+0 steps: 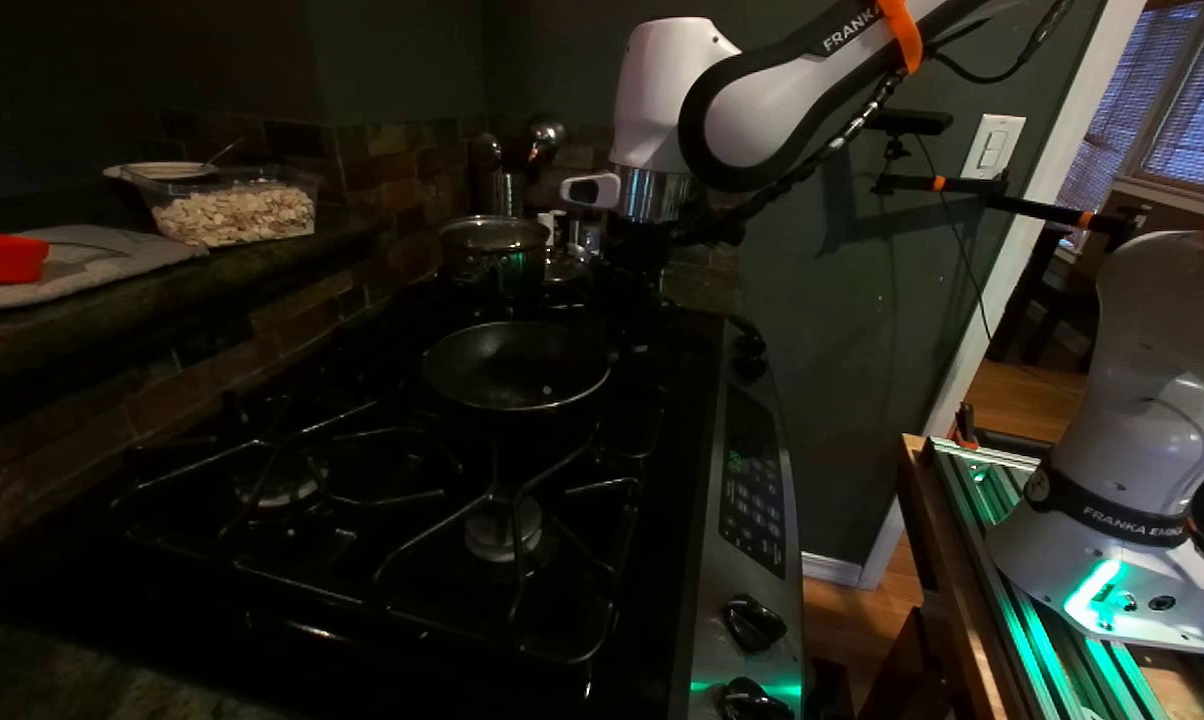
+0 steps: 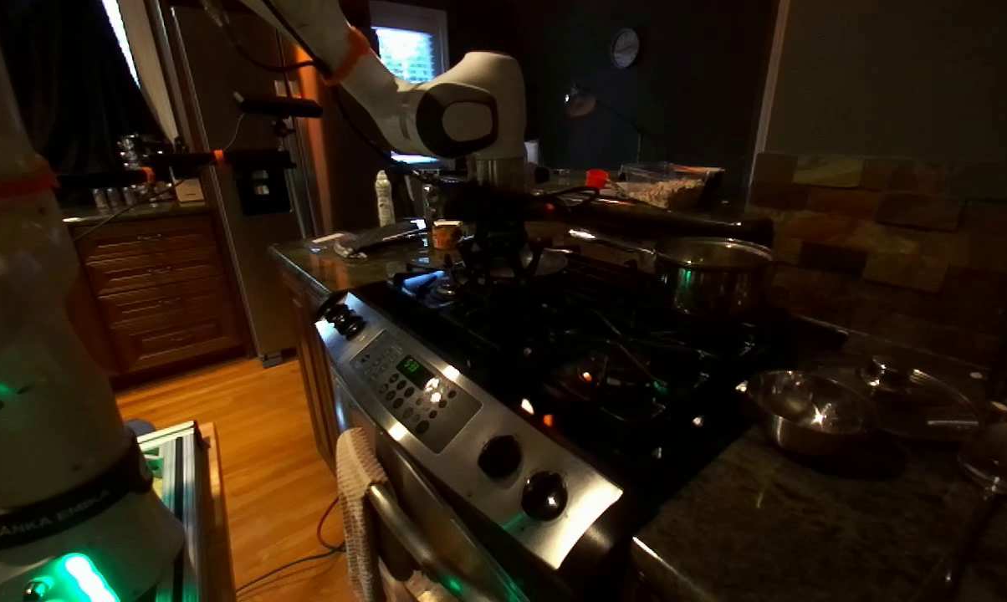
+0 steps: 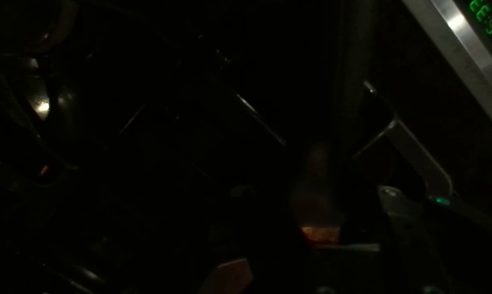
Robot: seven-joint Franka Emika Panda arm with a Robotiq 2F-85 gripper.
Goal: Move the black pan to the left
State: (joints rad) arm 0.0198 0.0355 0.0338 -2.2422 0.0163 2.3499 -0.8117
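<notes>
Dim kitchen, wood floor (image 2: 278, 401), steel-fronted gas stove (image 2: 575, 520). In an exterior view the gripper (image 2: 502, 257) points down over the burners. In an exterior view the black pan (image 1: 519, 372) is at the stove, near the gripper. Wrist view's too dark: can't tell grip.

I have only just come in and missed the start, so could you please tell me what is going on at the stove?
A robot arm is reaching over the stove, meant to move the black pan to the left. Its claw points down near the pan, but the views are too dark to tell whether it is gripping or lifting it. A steel pot also stands on the stove.
</notes>
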